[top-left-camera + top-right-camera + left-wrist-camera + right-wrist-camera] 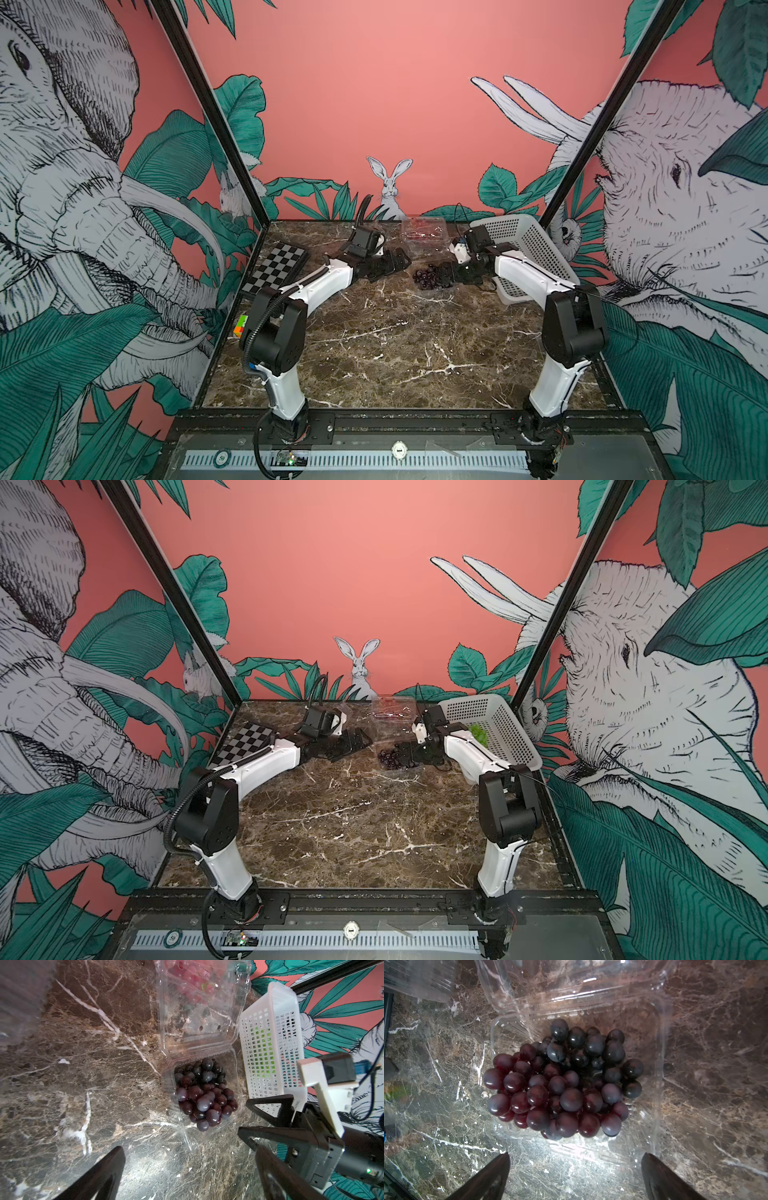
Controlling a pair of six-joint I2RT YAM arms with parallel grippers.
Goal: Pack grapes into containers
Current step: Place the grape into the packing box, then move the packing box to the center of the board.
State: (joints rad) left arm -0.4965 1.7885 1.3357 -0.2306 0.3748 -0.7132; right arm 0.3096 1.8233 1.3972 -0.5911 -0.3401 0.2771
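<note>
Both the left end effector (189, 1148) and right end effector (576, 1154) stand open, empty; basket (270, 1022) mesh half-hides green grapes (262, 1043).

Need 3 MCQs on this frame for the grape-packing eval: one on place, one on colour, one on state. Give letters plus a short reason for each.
1. The green grapes lie: A) in the white basket B) in a blue bowl C) on a plate.
2. The grapes in the open container are: A) green B) dark purple C) yellow.
3. The right end effector is: A) shut on a bunch B) open and empty C) shut on a spoon.

Answers:
1 A, green shows inside the basket in a top view.
2 B, the right wrist view shows dark glossy grapes, some reddish.
3 B, its jaws stand wide apart with nothing between them.
</note>
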